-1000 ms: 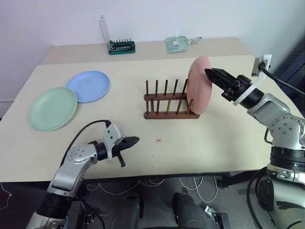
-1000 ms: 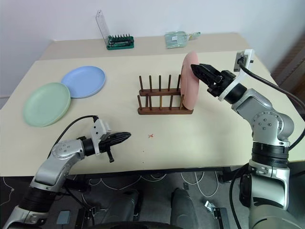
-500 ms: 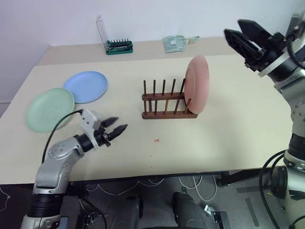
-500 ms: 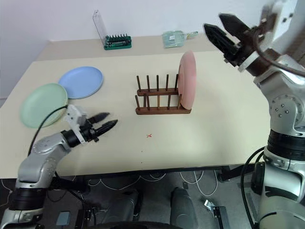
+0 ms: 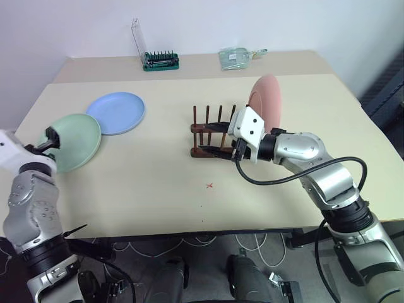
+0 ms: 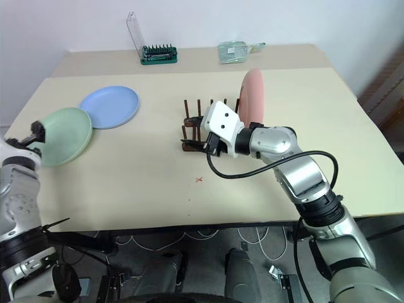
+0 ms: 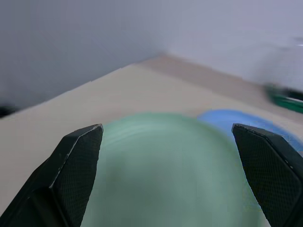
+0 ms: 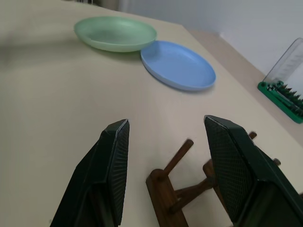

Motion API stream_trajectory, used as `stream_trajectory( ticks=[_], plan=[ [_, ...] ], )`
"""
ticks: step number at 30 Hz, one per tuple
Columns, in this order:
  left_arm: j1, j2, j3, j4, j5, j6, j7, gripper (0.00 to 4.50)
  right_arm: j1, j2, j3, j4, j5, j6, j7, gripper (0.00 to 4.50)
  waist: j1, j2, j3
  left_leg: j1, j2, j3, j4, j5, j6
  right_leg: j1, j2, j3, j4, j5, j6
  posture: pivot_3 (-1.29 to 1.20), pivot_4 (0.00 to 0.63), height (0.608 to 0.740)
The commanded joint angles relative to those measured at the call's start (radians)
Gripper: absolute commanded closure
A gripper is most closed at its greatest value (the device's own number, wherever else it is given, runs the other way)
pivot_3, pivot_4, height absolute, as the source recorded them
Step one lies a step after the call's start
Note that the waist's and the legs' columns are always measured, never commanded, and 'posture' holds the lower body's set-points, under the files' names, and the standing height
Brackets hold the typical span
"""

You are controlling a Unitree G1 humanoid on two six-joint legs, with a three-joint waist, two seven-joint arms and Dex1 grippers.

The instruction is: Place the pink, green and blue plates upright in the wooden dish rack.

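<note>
The pink plate (image 5: 265, 101) stands upright at the right end of the wooden dish rack (image 5: 211, 136). The green plate (image 5: 72, 142) and the blue plate (image 5: 117, 112) lie flat at the table's left, the green one just overlapping the blue one's edge. My right gripper (image 8: 165, 120) is open and empty, low over the left half of the rack, pointing left, its pegs (image 8: 177, 182) right under its fingers. My left gripper (image 7: 166, 127) is open wide at the green plate's outer left edge, facing across it, holding nothing.
A green tray of screwdriver bits (image 5: 161, 61) with a clear raised lid and a clear packet (image 5: 237, 58) sit at the back of the table. A small red cross (image 5: 209, 185) marks the tabletop in front of the rack. The table's left edge runs close to the green plate.
My left gripper swung left from the table's front to the green plate's edge and opened. My right gripper left the pink plate, rose, then came down to the left over the rack.
</note>
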Motion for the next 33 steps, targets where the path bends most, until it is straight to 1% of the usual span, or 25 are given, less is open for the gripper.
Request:
stream_trajectory(
  ticks=[1, 5, 8, 11, 14, 15, 16, 18, 21, 22, 23, 29, 33],
  plan=[
    [-0.022, 0.009, 0.081, -0.021, -0.073, 0.125, 0.099, 0.02, 0.006, 0.019, -0.013, 0.004, -0.027, -0.035, 0.019, 1.98, 0.000, -0.001, 0.001, 0.000, 0.000, 0.000, 0.000, 0.000, 0.000, 0.000, 0.000, 0.000, 0.002, 0.000, 0.000, 0.00, 0.150, 0.740],
    [-0.031, -0.017, 0.122, -0.033, -0.153, 0.242, 0.166, 0.02, 0.006, 0.041, -0.022, 0.011, -0.038, -0.034, 0.025, 1.98, -0.001, -0.002, 0.001, 0.001, 0.000, 0.000, 0.000, 0.001, -0.001, -0.001, 0.000, 0.000, 0.004, 0.000, 0.000, 0.00, 0.150, 0.740],
    [-0.050, -0.042, 0.160, 0.001, -0.214, 0.324, 0.226, 0.02, 0.009, 0.051, -0.025, 0.009, -0.049, -0.031, 0.025, 1.98, -0.002, -0.004, 0.001, 0.001, 0.000, 0.000, 0.000, 0.001, -0.002, -0.001, 0.000, 0.000, 0.004, 0.000, 0.000, 0.00, 0.150, 0.740],
    [-0.078, -0.070, 0.207, 0.048, -0.264, 0.350, 0.285, 0.02, 0.016, 0.055, -0.032, 0.004, -0.058, -0.028, 0.024, 1.98, -0.002, -0.005, 0.001, 0.001, 0.000, 0.000, 0.000, 0.001, -0.002, -0.001, 0.000, 0.000, 0.005, 0.000, 0.000, 0.00, 0.150, 0.740],
    [-0.104, -0.083, 0.227, 0.083, -0.292, 0.351, 0.319, 0.02, 0.025, 0.055, -0.037, -0.002, -0.066, -0.024, 0.020, 1.98, -0.002, -0.006, 0.001, 0.001, 0.000, 0.000, 0.000, 0.001, -0.003, -0.001, 0.000, 0.000, 0.005, 0.000, 0.000, 0.00, 0.150, 0.740],
    [-0.110, -0.088, 0.231, 0.088, -0.298, 0.343, 0.326, 0.53, 0.028, 0.055, -0.039, -0.004, -0.068, -0.024, 0.019, 1.98, -0.001, -0.006, 0.000, 0.001, 0.000, 0.000, 0.000, 0.002, -0.003, -0.001, 0.000, 0.000, 0.005, 0.000, 0.000, 0.00, 0.150, 0.740],
    [-0.113, -0.087, 0.227, 0.094, -0.296, 0.335, 0.326, 0.88, 0.031, 0.056, -0.040, -0.005, -0.071, -0.024, 0.017, 1.98, -0.001, -0.006, 0.000, 0.001, 0.000, 0.000, 0.000, 0.002, -0.003, -0.001, 0.000, 0.000, 0.005, 0.000, 0.000, 0.00, 0.150, 0.740],
    [-0.116, -0.081, 0.215, 0.104, -0.292, 0.319, 0.319, 1.84, 0.033, 0.058, -0.042, -0.007, -0.076, -0.023, 0.016, 1.98, -0.001, -0.006, 0.000, 0.001, 0.000, 0.000, 0.000, 0.002, -0.003, -0.001, 0.000, 0.000, 0.005, 0.000, 0.000, 0.00, 0.150, 0.740],
    [-0.117, -0.076, 0.204, 0.115, -0.296, 0.308, 0.312, 3.51, 0.037, 0.061, -0.046, -0.012, -0.080, -0.023, 0.014, 1.98, -0.001, -0.006, 0.000, 0.001, 0.000, 0.000, 0.000, 0.002, -0.003, -0.001, 0.000, 0.000, 0.005, 0.000, 0.000, 0.00, 0.150, 0.740],
    [-0.116, -0.075, 0.202, 0.117, -0.298, 0.306, 0.311, 3.90, 0.038, 0.062, -0.047, -0.013, -0.082, -0.023, 0.014, 1.98, -0.001, -0.007, 0.000, 0.001, 0.000, 0.000, 0.000, 0.002, -0.003, -0.001, 0.000, 0.000, 0.005, 0.000, 0.000, 0.00, 0.150, 0.740],
    [-0.117, -0.076, 0.204, 0.120, -0.304, 0.302, 0.312, 4.45, 0.038, 0.063, -0.049, -0.015, -0.083, -0.024, 0.015, 1.98, -0.001, -0.007, 0.000, 0.001, 0.000, 0.000, 0.000, 0.002, -0.003, -0.001, 0.000, 0.000, 0.005, 0.000, 0.000, 0.00, 0.150, 0.740],
    [-0.113, -0.069, 0.197, 0.130, -0.321, 0.279, 0.304, 4.45, 0.038, 0.067, -0.053, -0.015, -0.091, -0.033, 0.021, 1.98, -0.002, -0.007, 0.000, 0.001, 0.000, 0.000, 0.000, 0.002, -0.003, -0.001, 0.000, 0.000, 0.005, 0.000, -0.001, 0.00, 0.150, 0.740],
    [-0.135, -0.062, 0.194, 0.086, -0.345, 0.180, 0.225, 4.45, 0.030, 0.069, -0.052, -0.018, -0.096, -0.044, 0.023, 1.98, -0.002, -0.008, 0.000, 0.001, 0.000, 0.000, 0.000, 0.002, -0.004, -0.002, 0.000, 0.000, 0.005, 0.000, -0.001, 0.00, 0.150, 0.740]
  ],
)
